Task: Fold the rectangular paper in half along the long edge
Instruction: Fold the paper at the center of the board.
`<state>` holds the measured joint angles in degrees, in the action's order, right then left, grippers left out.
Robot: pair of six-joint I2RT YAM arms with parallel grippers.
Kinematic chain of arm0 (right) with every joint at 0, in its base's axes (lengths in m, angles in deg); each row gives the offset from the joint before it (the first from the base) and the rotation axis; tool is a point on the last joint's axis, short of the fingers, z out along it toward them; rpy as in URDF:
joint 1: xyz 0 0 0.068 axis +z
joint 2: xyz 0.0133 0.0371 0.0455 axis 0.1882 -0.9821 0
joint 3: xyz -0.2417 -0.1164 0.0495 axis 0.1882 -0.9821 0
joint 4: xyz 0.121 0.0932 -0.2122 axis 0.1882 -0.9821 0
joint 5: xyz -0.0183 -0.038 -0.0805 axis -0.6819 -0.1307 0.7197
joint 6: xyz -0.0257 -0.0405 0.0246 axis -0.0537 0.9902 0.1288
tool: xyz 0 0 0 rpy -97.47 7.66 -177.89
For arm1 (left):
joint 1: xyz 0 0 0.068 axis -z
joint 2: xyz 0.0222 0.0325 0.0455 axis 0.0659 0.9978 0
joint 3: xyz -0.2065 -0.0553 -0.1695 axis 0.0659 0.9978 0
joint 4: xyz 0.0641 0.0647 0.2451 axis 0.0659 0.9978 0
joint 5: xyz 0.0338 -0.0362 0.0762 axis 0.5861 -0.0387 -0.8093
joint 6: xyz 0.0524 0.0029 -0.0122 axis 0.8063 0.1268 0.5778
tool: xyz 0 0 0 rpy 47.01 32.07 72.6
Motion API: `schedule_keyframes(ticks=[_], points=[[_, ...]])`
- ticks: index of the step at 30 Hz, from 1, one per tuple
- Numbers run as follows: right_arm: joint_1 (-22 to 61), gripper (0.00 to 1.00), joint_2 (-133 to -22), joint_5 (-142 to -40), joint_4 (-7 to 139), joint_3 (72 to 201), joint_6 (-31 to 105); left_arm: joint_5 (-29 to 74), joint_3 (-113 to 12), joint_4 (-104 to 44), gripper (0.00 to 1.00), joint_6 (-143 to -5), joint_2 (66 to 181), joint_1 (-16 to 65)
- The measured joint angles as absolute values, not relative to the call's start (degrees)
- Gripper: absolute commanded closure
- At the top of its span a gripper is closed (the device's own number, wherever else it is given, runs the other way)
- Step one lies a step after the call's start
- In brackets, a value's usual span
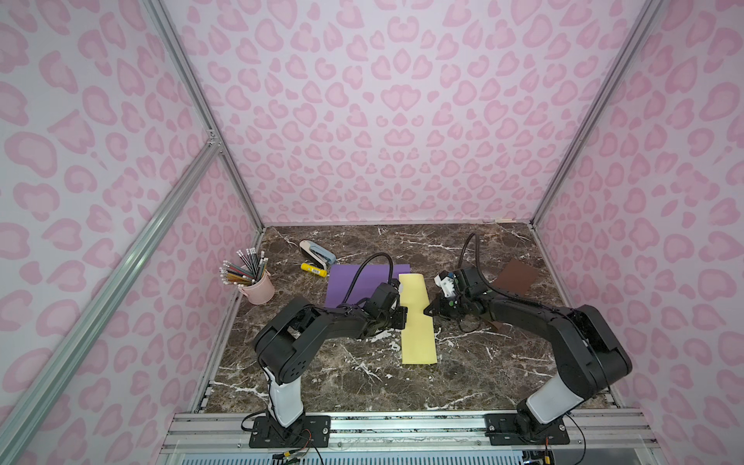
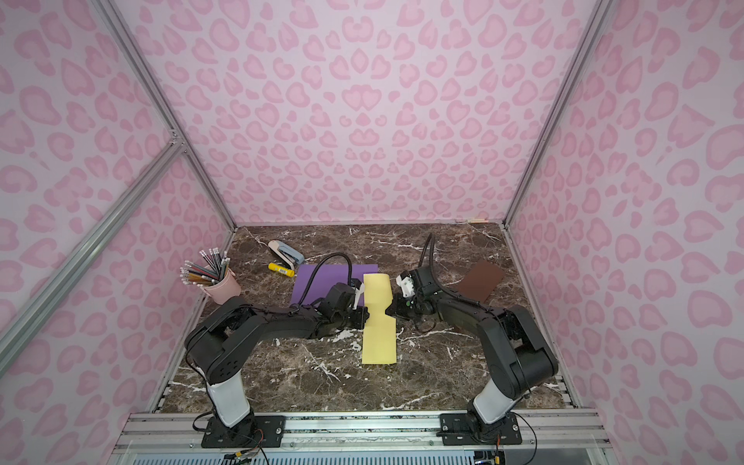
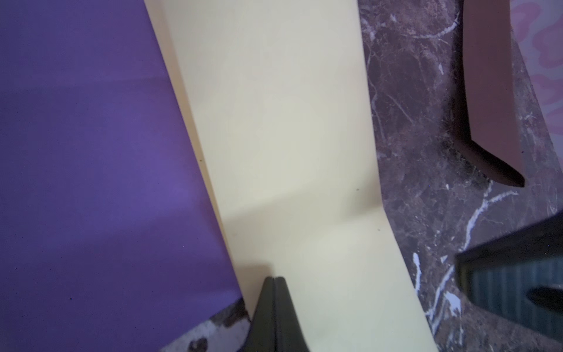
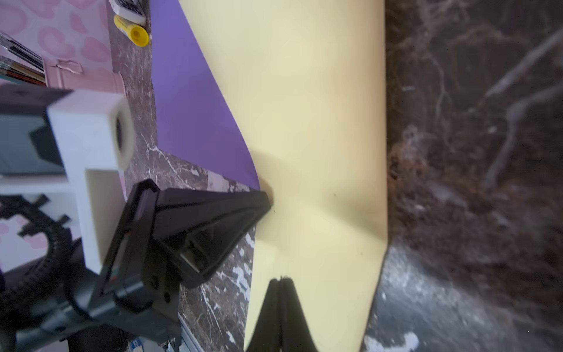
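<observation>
At frame centre in both top views, the yellow paper (image 1: 418,342) lay kinked at its waist. The left gripper (image 1: 405,318) and right gripper (image 1: 428,312) each pressed on or hovered over an opposite long edge, fingers together. The fold seemed made; next, the crease would need pressing.

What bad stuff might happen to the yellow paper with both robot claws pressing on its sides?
1. The left gripper and right gripper seem to press on the yellow paper near opposite edges, where it already buckles. Sliding apart might tear or crumple it.
2. Its far end overlaps the purple paper, which might get dragged along.
3. Uneven pressing could leave a crooked crease.
</observation>
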<state>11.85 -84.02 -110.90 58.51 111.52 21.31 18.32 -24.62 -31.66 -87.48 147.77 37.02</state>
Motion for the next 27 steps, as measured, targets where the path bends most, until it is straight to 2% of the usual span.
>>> schedule_keyframes(ticks=[10,19,27], points=[[7.1,1.00,-93.7,-111.1,63.1,112.9,21.4,17.9,-24.9,-31.7,0.96,-87.3,148.0,37.4],[0.3,1.00,-90.7,-113.9,67.2,106.1,23.3,17.8,-24.4,-32.2,0.96,-87.3,148.0,37.4],[4.6,1.00,-88.9,-111.8,61.9,113.5,24.7,17.8,-24.1,-32.6,0.96,-87.3,148.0,37.4]])
